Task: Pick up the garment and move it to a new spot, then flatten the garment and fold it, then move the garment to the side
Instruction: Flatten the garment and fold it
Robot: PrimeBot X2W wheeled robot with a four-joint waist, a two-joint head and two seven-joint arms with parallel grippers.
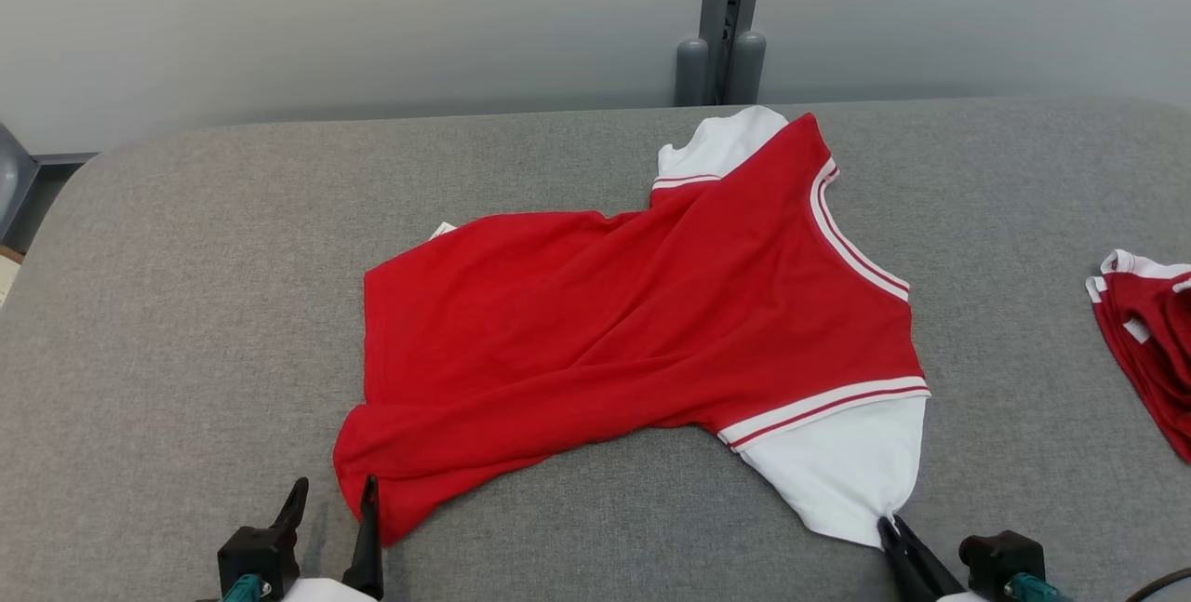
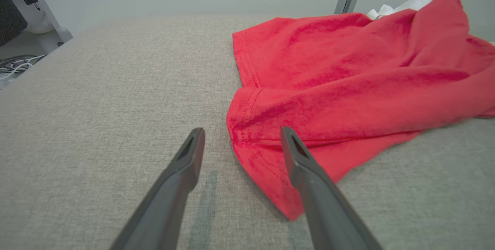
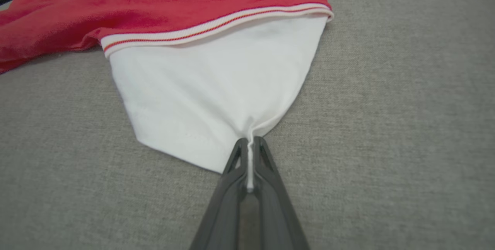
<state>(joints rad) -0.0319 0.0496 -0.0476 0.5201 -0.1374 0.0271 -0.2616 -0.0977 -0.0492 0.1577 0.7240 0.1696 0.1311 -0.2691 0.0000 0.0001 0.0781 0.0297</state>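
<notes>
The garment (image 1: 633,332) lies rumpled mid-worktop (image 1: 186,304), its near-right sleeve (image 1: 837,472) pinched by the right gripper (image 1: 886,524), the left gripper (image 1: 335,483) wide at the near-left hem (image 1: 400,500); flattening looks the step in hand, and the left likely must close on that hem next.

A bright red body is shown on the garment (image 1: 633,332), just ahead of the left gripper (image 1: 335,483), whose fingers (image 2: 174,188) are dark charcoal, with a teal fitting (image 1: 244,588) at the base. The sleeve (image 3: 216,87) pinched at the tips of the right gripper (image 3: 251,140) is plain white; just beyond it a white ribbed band (image 3: 216,28) crossed by one thin red stripe is seen. The same white trim with a red line is carried on the neckline (image 1: 842,244), farther ahead of the right gripper. A mottled grey weave is shown on the surface (image 1: 186,304) beneath both grippers. Well to the right gripper's right, a second garment (image 1: 1149,341) is coloured red with white edging.
</notes>
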